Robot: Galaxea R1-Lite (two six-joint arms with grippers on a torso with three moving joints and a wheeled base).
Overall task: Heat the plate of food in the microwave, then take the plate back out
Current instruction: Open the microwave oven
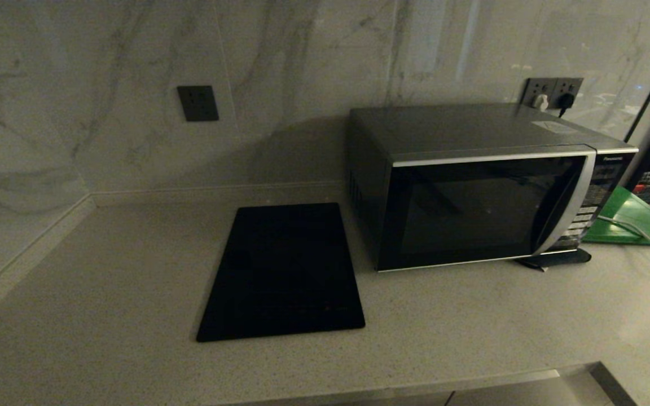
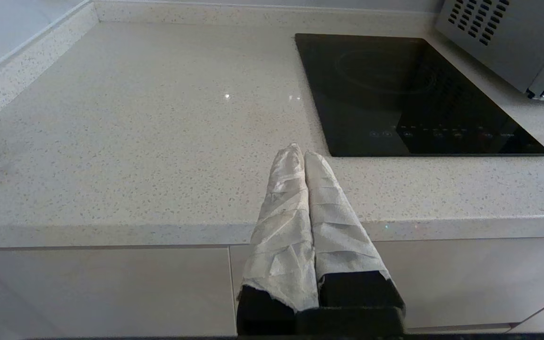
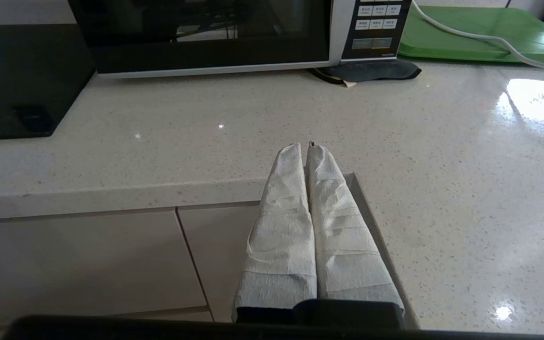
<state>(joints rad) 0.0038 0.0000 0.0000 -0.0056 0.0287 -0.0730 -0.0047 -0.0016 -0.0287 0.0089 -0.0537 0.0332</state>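
Observation:
The black-and-silver microwave (image 1: 477,186) stands at the back right of the counter with its dark glass door closed; its keypad (image 3: 378,23) shows in the right wrist view. The plate of food is out of view in every frame. My left gripper (image 2: 300,153) hangs shut and empty at the counter's front edge, left of the black slab. Near the counter's front corner, in front of the microwave, my right gripper (image 3: 302,148) is shut with nothing in it. Neither arm shows in the head view.
A flat black slab (image 1: 285,270) lies on the counter left of the microwave. A green board (image 1: 635,220) with a white cable (image 3: 480,35) across it sits to the microwave's right. A dark pad (image 3: 371,71) lies under the microwave's front corner. Wall outlets (image 1: 553,93) sit behind.

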